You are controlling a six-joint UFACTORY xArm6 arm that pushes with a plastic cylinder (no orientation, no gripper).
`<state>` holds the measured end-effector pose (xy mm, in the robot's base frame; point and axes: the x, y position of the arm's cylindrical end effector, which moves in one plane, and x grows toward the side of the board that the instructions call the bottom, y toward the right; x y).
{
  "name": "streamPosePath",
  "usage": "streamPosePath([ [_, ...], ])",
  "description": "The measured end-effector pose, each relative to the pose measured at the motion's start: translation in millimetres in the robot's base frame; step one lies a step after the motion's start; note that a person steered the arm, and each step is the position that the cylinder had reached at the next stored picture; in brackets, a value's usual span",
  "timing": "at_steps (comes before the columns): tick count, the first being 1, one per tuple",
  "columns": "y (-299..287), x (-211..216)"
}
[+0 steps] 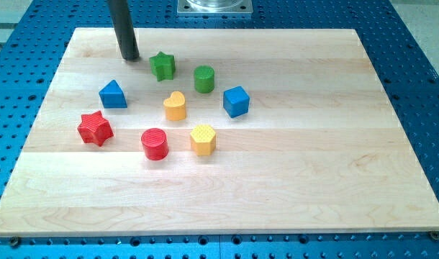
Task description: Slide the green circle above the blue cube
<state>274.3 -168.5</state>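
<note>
The green circle (pixel 204 78), a short cylinder, stands on the wooden board up and to the left of the blue cube (pixel 236 101). A small gap lies between them. My tip (pixel 130 57) rests on the board near the view's top left. It is left of the green star (pixel 163 65) and well left of the green circle, touching no block.
A blue triangular block (pixel 113 94), a red star (pixel 96 128), a red cylinder (pixel 155 143), a yellow heart (pixel 175 106) and a yellow hexagon (pixel 203 139) lie left of the cube. The board's (pixel 291 180) top edge runs just beyond the tip.
</note>
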Motion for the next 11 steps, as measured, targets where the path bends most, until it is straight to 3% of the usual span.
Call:
streamPosePath([
  [4,6.1,9.4],
  [6,-3.4,66.4],
  [7,47.2,94.8],
  [8,132.4,94.6],
  [10,173.5,42.1],
  [11,178.6,40.7],
])
